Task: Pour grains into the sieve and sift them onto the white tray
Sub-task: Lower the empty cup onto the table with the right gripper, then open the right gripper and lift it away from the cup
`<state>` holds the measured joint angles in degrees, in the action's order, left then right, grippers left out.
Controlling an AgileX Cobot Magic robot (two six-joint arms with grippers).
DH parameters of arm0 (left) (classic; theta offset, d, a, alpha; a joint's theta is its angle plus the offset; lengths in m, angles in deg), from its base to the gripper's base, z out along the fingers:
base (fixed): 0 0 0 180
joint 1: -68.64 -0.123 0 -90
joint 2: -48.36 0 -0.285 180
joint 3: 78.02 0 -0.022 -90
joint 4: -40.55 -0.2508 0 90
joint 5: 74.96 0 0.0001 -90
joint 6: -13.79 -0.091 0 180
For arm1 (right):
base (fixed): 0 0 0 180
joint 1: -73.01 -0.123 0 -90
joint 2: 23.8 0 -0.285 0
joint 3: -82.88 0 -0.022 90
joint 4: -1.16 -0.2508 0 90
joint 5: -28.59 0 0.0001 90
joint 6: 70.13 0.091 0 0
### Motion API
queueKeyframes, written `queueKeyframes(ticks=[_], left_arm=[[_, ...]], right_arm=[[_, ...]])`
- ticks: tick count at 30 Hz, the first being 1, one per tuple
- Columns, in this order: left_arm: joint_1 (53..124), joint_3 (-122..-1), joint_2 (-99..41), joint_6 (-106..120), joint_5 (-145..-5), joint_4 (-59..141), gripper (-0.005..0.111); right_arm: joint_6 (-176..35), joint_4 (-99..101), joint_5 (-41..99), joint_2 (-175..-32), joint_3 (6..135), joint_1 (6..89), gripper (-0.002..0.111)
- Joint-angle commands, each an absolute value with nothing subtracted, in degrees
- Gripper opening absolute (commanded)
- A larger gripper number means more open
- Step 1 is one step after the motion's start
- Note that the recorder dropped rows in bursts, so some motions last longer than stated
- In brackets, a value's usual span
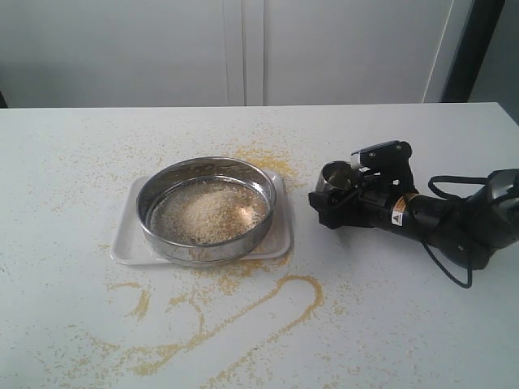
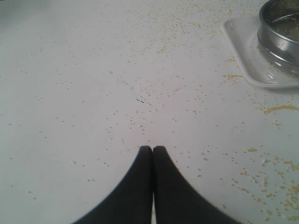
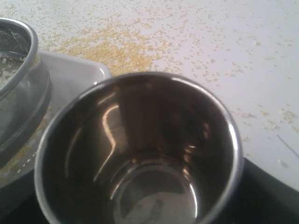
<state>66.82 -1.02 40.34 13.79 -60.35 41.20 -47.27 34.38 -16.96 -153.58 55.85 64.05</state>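
The sieve [image 1: 206, 250] stands on the white tray [image 1: 124, 240] at the table's middle, and a pale heap of grains [image 1: 207, 212] lies on its mesh. To the right of the tray, my right gripper [image 1: 335, 186] holds a small steel cup [image 1: 332, 174]. In the right wrist view the cup [image 3: 140, 149] looks empty, with black fingers [image 3: 273, 191] beside it. My left gripper [image 2: 152, 149] is shut on nothing, above bare table. The tray's corner [image 2: 243, 51] and the sieve's wall [image 2: 275, 32] lie ahead of it. The left arm is outside the exterior view.
Loose yellow grains are strewn over the table. Curved trails of them [image 1: 243, 324] lie in front of the tray, and a denser patch [image 3: 117, 49] lies behind its right corner. The right arm and its cable [image 1: 454, 219] rest along the table's right side.
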Motion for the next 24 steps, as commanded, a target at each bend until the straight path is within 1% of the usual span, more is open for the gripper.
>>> queueKeyframes(ticks=[1, 8, 21, 24], left_arm=[[66.95, -0.80, 40.58, 13.79, -60.31, 41.92, 0.000], [66.95, -0.80, 40.58, 13.79, -60.31, 41.92, 0.000], [66.95, -0.80, 40.58, 13.79, -60.31, 41.92, 0.000], [66.95, -0.80, 40.58, 13.79, -60.31, 41.92, 0.000]], right_arm=[[-47.44, 34.13, -18.86, -153.41, 55.92, 64.42, 0.079], [-47.44, 34.13, -19.09, -151.98, 55.92, 64.42, 0.079], [-44.18, 34.36, -17.66, -145.09, 55.82, 64.42, 0.079], [-44.17, 34.36, -15.46, -143.13, 55.82, 64.42, 0.078]])
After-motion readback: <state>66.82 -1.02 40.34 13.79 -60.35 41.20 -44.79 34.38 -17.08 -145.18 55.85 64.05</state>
